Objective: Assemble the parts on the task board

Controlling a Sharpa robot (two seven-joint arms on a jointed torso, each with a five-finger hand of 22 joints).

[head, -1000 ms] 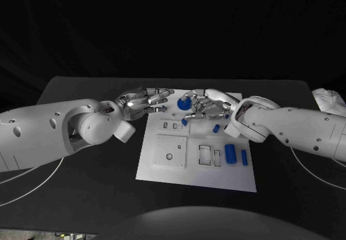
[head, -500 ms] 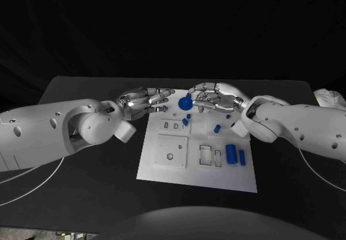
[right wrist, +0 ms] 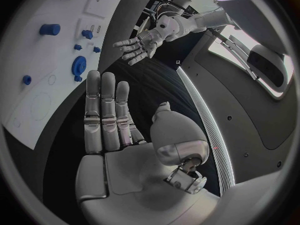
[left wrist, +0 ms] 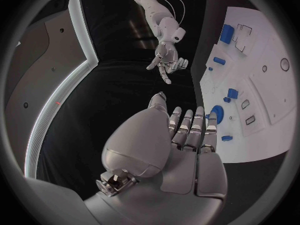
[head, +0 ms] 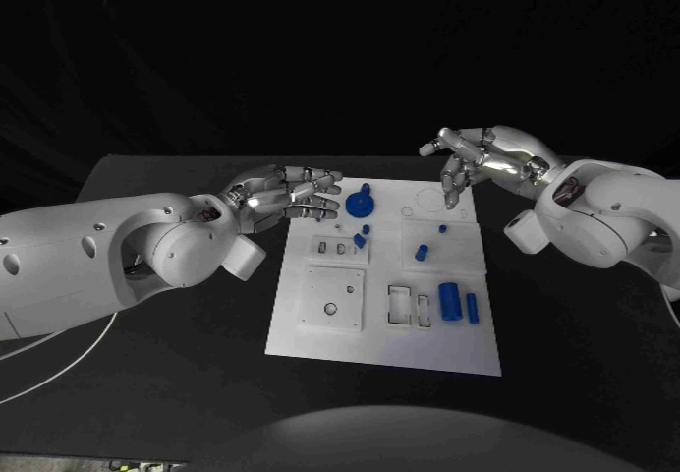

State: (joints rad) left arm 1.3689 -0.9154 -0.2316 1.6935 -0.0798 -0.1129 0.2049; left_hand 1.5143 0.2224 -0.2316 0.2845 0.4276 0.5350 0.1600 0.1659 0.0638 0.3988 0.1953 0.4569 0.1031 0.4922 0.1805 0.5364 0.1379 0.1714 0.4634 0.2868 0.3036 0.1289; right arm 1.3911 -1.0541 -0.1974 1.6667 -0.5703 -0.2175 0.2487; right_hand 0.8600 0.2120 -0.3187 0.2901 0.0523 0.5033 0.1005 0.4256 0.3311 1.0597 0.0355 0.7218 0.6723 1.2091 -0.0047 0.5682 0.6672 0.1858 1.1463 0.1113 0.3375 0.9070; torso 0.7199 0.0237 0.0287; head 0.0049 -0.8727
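I saw both hands empty, fingers spread: left hand at task board far-left edge, right hand raised beyond far-right corner.

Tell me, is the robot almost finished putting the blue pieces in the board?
Not nearly. A round blue disc part sits at the far end of the white task board, maybe placed. The silver left hand and silver right hand hold nothing. A blue cylinder and thin blue bar lie loose beside empty rectangular slots.
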